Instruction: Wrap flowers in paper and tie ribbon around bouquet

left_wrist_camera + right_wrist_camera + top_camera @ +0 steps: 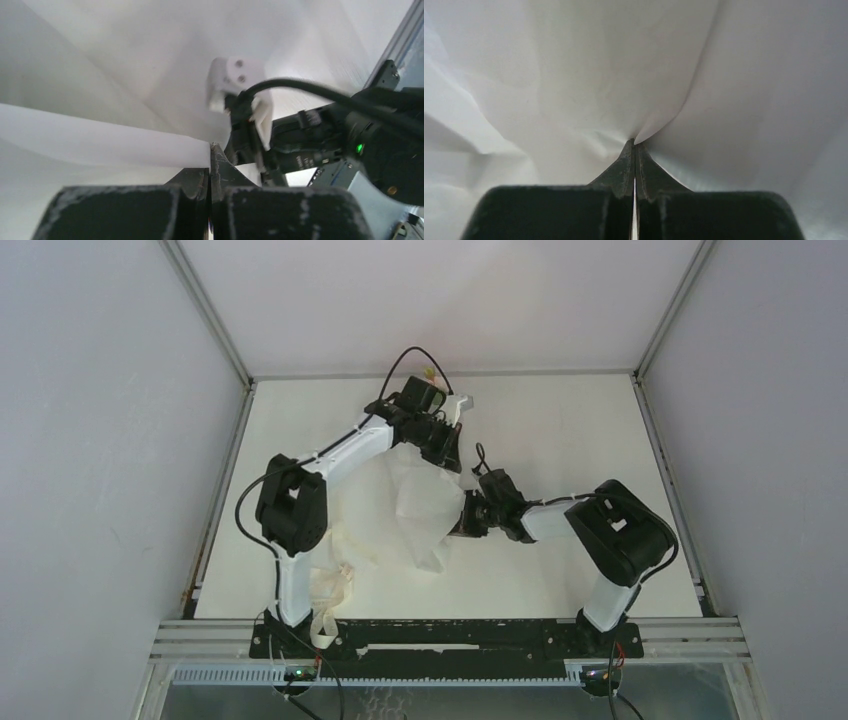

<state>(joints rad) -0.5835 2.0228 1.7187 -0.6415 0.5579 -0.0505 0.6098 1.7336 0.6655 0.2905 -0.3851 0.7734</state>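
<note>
the paper point(415, 508) is a big off-white sheet, creased and bunched into a loose heap in the middle, tapering toward 6 o'clock. only a tiny pinkish bit of the flowers point(430, 373) peeks out at its 12 o'clock. the ribbon point(335, 585), cream and loopy, lies at 7 o'clock from the heap.

White arm links point(345, 452) with black joints point(290, 502), black cables point(300, 84), scuffed dark jaws.
</note>
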